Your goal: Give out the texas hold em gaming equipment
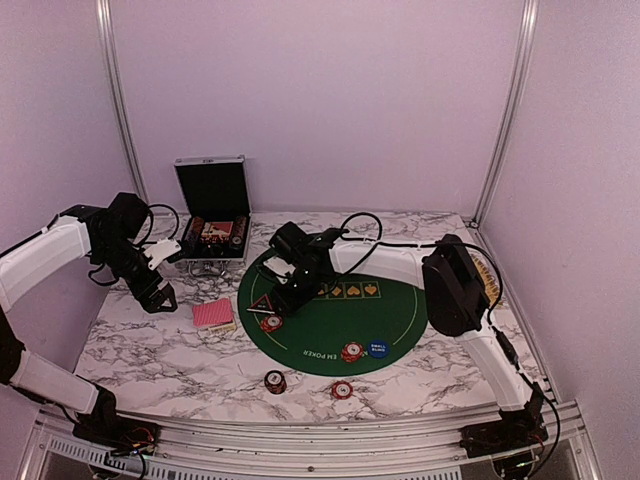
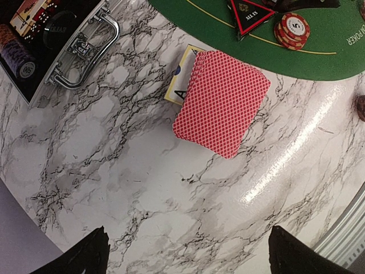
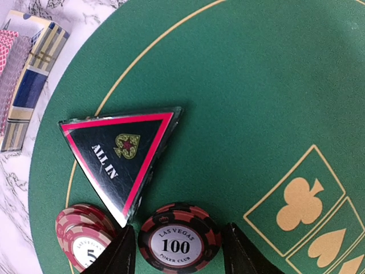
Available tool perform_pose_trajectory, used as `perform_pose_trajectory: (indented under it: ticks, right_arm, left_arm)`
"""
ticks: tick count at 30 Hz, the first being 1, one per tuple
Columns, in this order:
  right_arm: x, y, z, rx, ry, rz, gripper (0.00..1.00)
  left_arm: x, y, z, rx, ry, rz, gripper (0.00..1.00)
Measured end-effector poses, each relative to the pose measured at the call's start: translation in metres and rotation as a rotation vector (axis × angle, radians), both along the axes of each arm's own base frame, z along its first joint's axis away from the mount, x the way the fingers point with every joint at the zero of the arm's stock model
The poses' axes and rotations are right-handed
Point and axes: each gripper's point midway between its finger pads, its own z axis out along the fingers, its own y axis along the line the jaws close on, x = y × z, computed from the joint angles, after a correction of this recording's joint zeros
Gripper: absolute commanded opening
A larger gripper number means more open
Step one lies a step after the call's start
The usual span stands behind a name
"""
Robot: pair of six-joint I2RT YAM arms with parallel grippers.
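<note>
A black-and-red 100 poker chip [image 3: 179, 244] lies flat on the green mat [image 3: 245, 85], between the fingers of my right gripper [image 3: 178, 228]. A thin gap shows on each side, so the jaws are open around it. A black triangular "ALL IN" marker [image 3: 120, 157] and a stack of red chips [image 3: 82, 237] sit just left. The red-backed card deck [image 2: 222, 101] lies on its box on the marble, ahead of my left gripper [image 2: 188, 254], which is wide open and holds nothing. In the top view the right gripper [image 1: 278, 300] is at the mat's left edge and the left gripper [image 1: 157, 297] hangs left of the deck [image 1: 213, 314].
The open black case [image 1: 213, 215] stands at the back left with chips inside. A red chip stack [image 1: 352, 351] and a blue disc [image 1: 377, 349] lie at the mat's near edge. Two more chip stacks [image 1: 275, 381] [image 1: 342, 389] sit on the marble in front.
</note>
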Motion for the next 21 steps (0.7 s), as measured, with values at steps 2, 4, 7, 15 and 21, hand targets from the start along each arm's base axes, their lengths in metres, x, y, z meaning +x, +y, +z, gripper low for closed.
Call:
perform_pose_trajectory:
  ticks: [2, 4, 7, 15, 21]
  right_arm:
    - [0.0, 0.0, 0.0, -0.001, 0.0, 0.0, 0.52]
    - [0.0, 0.0, 0.0, -0.001, -0.002, 0.0, 0.52]
    - [0.002, 0.0, 0.003, -0.003, -0.008, -0.001, 0.51]
    - [0.003, -0.001, 0.026, 0.008, -0.047, -0.008, 0.52]
    - [-0.028, -0.006, 0.076, 0.032, -0.103, 0.045, 0.64]
  left_arm:
    - [0.0, 0.0, 0.0, -0.001, 0.0, -0.001, 0.99]
    - [0.0, -0.001, 0.0, -0.004, 0.001, -0.002, 0.99]
    - [0.0, -0.001, 0.0, -0.007, 0.001, -0.003, 0.99]
    - [0.0, -0.001, 0.001, -0.008, -0.001, -0.002, 0.99]
    - [0.001, -0.001, 0.002, -0.008, -0.003, -0.001, 0.99]
